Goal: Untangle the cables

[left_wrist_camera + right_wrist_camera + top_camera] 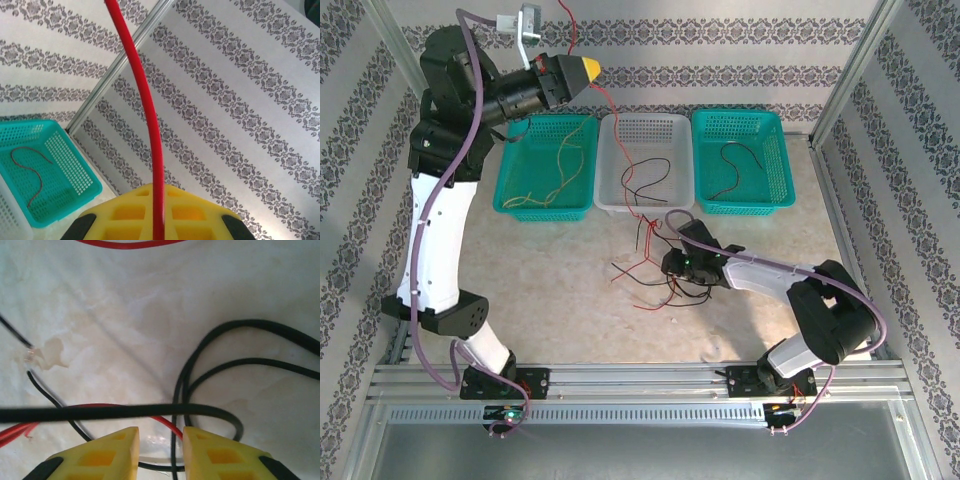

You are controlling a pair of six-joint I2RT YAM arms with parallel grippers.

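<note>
Wide view first: the table (pixel 550 290) spreads across the overhead frame, with three baskets in a row at upper centre. The left basket (pixel 545 212) holds yellow cables (pixel 560 170); the white basket (pixel 675 205) shows a black cable and the right basket (pixel 750 208) a dark red one, so I'd call that sorting by colour. The left arm (pixel 435 240) towers up the left side of the frame, and by the look of it that's deliberate. Its left gripper (pixel 588 68) at upper left is clamped tight on the red cable (pixel 146 100), held high so the strand runs down past the white basket to the tangle (pixel 650 285) at centre frame. That height gives the pull to draw it free. The wrist view backs it up: red runs straight through the yellow fingers (pixel 130 215). At lower right the right arm (pixel 770 275) lies low, with the right gripper (pixel 159 445) down at the tangle. Its jaws stand apart either side of a black strand (pixel 176 390), nothing pinched. I reckon it's placed to pin the black loops so the red slides out alone. Watch the red bit tucked under that black: it could snag.
</note>
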